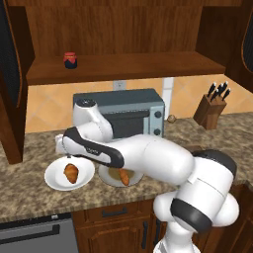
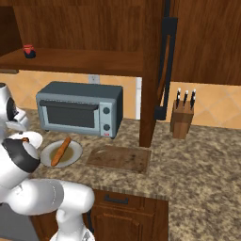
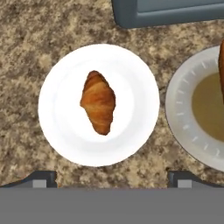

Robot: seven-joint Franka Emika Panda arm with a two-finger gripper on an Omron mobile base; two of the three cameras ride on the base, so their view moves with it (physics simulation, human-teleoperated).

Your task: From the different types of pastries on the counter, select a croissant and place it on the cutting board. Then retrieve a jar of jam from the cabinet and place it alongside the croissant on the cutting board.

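The croissant (image 3: pixel 98 102) lies in the middle of a round white plate (image 3: pixel 57 105) on the granite counter (image 3: pixel 26 52). My gripper (image 3: pixel 112 179) hangs open a little above it, its two fingertips (image 3: pixel 41 178) set wide apart and touching nothing. From the left base view, the gripper (image 1: pixel 68 156) sits just over the croissant (image 1: pixel 71 173). The long pastry stick (image 2: pixel 61 151) rests on a second plate (image 2: pixel 75 157). To that plate's right lies the dark cutting board (image 2: pixel 117 157), bare. The jar of jam (image 1: pixel 70 60) stands on the cabinet shelf (image 1: pixel 128 66).
A grey toaster oven (image 1: pixel 123 111) stands on the counter right behind the two plates. A wooden knife block (image 2: pixel 181 117) is at the back right, beside a dark cabinet post (image 2: pixel 150 94). The counter's front edge runs just below the plates.
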